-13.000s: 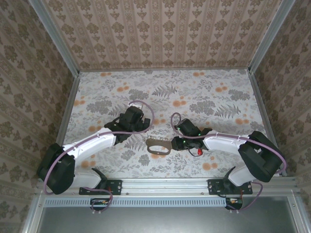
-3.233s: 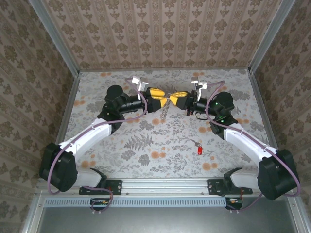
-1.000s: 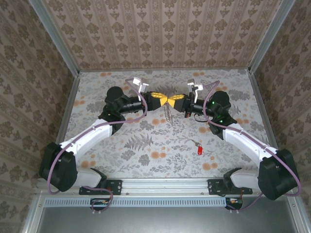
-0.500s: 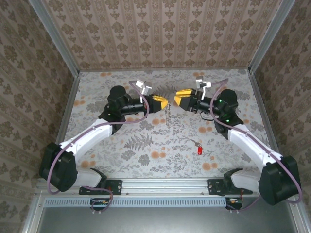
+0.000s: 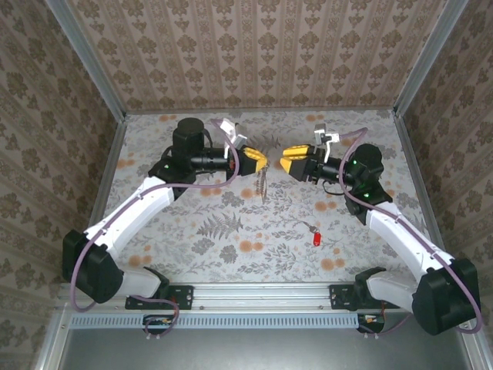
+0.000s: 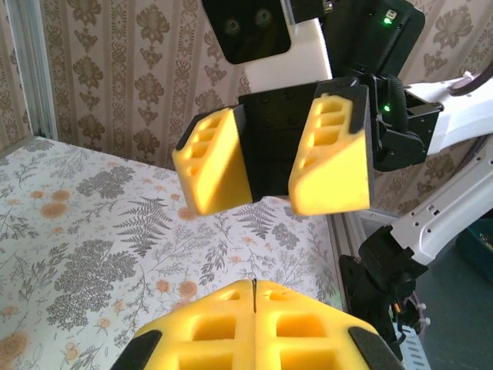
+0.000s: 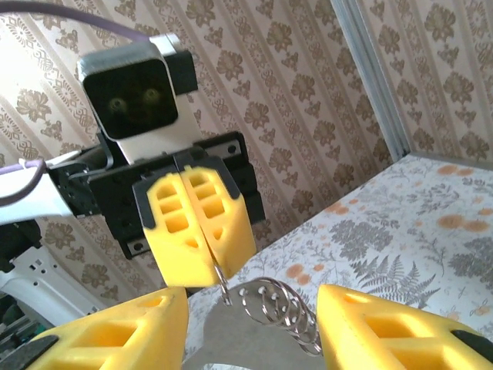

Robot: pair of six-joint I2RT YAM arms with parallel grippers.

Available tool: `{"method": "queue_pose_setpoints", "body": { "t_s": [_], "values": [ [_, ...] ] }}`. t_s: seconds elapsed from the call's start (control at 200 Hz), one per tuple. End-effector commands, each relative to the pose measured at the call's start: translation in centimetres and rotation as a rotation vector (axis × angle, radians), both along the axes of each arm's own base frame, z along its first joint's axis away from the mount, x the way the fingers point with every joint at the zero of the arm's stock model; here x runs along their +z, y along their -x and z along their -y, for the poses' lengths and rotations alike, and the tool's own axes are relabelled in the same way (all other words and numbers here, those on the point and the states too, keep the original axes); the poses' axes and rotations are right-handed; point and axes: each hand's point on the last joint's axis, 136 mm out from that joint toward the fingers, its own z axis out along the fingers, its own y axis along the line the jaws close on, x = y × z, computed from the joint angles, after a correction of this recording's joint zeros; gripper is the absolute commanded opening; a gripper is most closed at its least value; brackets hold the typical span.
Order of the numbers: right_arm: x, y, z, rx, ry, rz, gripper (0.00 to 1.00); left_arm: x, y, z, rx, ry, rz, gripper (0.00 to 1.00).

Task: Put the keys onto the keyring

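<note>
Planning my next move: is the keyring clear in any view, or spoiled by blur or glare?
Right wrist: keyring below the shut left pincer is sharp, evenly lit, cropped at the bottom edge. Top external: a thin sliver, hard to read against the floral table. Left wrist: open right pincer crisp, near fingers soft.

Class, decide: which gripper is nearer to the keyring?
Left. The left gripper pinches the keyring, which hangs below it; the right gripper stands open, apart beside it.
</note>
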Motion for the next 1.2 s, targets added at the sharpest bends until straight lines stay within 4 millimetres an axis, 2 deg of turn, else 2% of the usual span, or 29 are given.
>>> {"method": "queue_pose_setpoints", "body": {
  "t_s": [0.0, 0.63, 0.865, 1.195],
  "values": [
    [-0.4, 0.9, -0.6, 0.06, 0.015, 0.017, 0.48, -0.3, 0.7, 0.1, -0.064, -0.029, 0.012, 0.0],
    [-2.5, 0.9, -2.7, 0.129, 0.041, -0.022, 0.36, -0.1, 0.5, 0.5, -0.084, -0.023, 0.0, 0.0],
    [-2.6, 1.2, -3.0, 0.143, 0.043, -0.024, 0.33, -0.1, 0.5, 0.5, -0.084, -0.018, 0.002, 0.0],
    [-2.7, 1.2, -3.5, 0.154, 0.045, -0.03, 0.24, -0.1, 0.5, 0.6, -0.083, -0.015, 0.002, 0.0]
  ]
}}
